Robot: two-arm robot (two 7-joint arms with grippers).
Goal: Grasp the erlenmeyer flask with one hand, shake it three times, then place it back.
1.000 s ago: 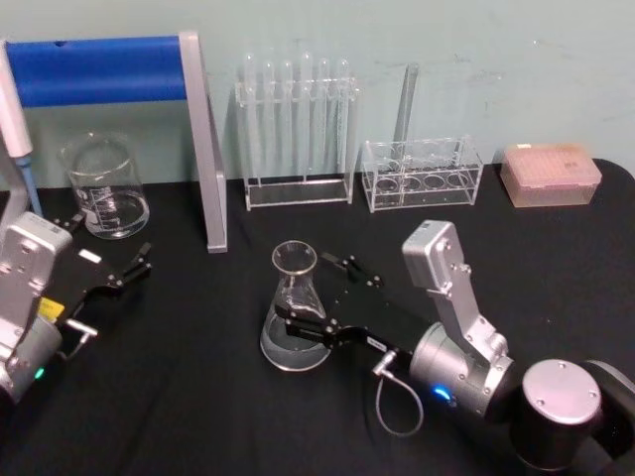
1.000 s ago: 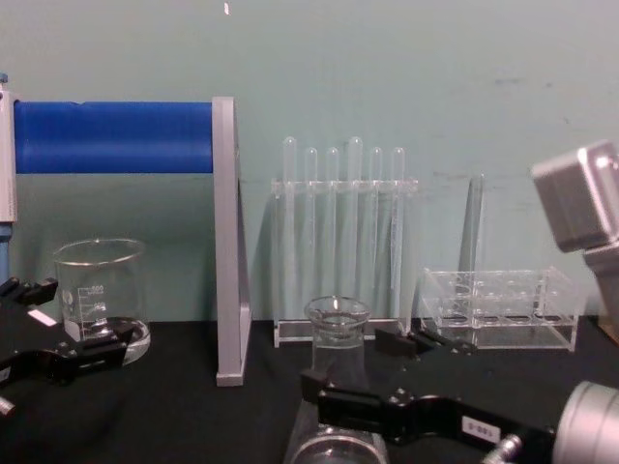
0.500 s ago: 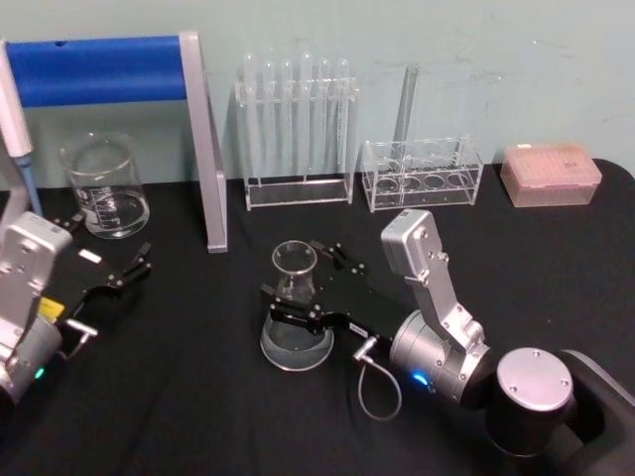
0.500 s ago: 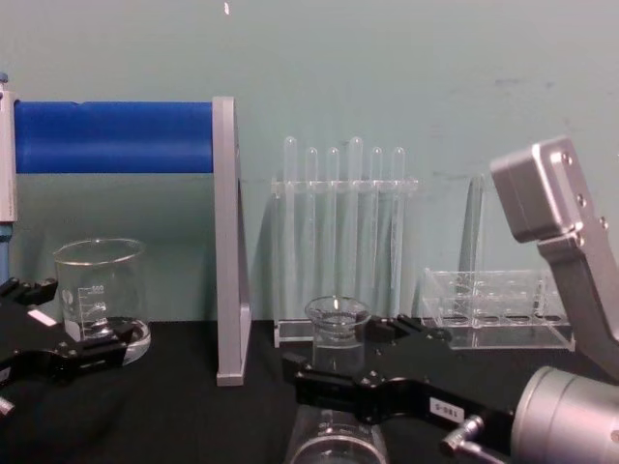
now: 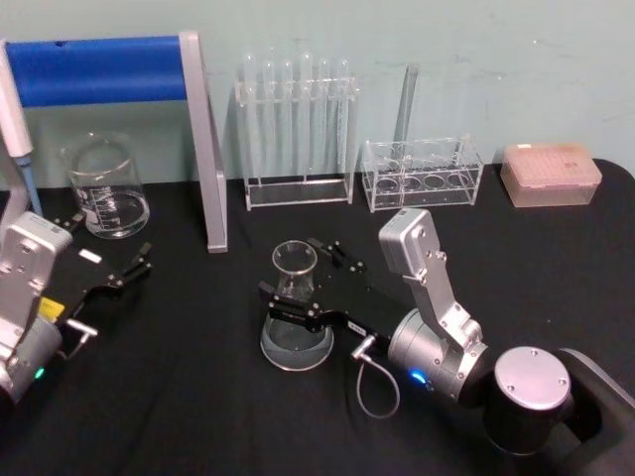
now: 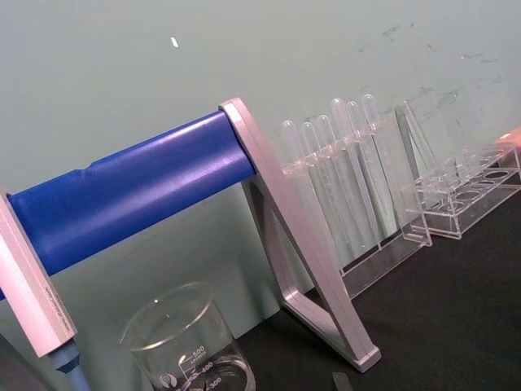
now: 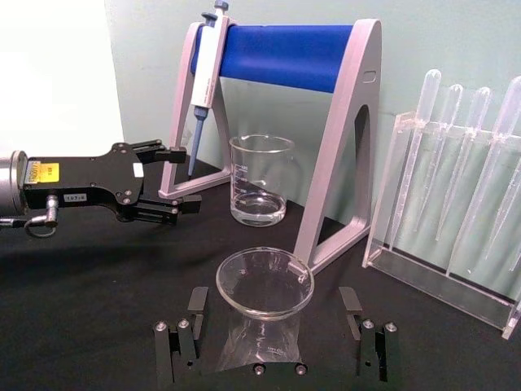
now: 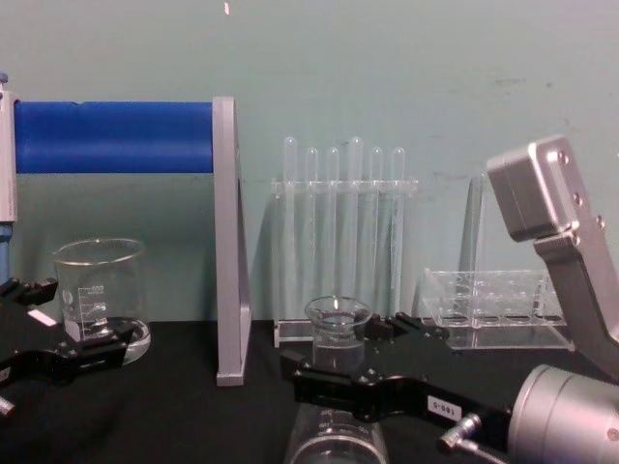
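**Right pincer brackets the flask.** A clear glass conical Erlenmeyer flask (image 5: 294, 342) holding a little clear liquid stands upright on the black cloth-covered surface (image 5: 198, 397). It sits about midway between the left and right edges, forward of the racks along the back edge. The right arm's black two-finger pincer (image 5: 288, 266), on a thick silver-grey wrist, reaches in from the right-front corner and straddles the flask, one finger on its near side and one on its far side. In the right wrist view the jaws stand spread, with a gap between each finger and the glass, so nothing is gripped. The left arm's black pincer (image 5: 107, 244) hangs near the left edge with its fingers parted and empty, just beside a straight-walled clear glass beaker (image 5: 104, 188). Behind the beaker rises a silver-grey stand with a blue crossbar (image 5: 99, 67), and a white-and-blue pipette (image 7: 203, 81) hangs from it. Along the back edge are a clear plastic rack of thin tubes (image 5: 298, 129), a low clear plastic rack (image 5: 422, 174) and a pale pink box (image 5: 551, 174) near the right-back corner.
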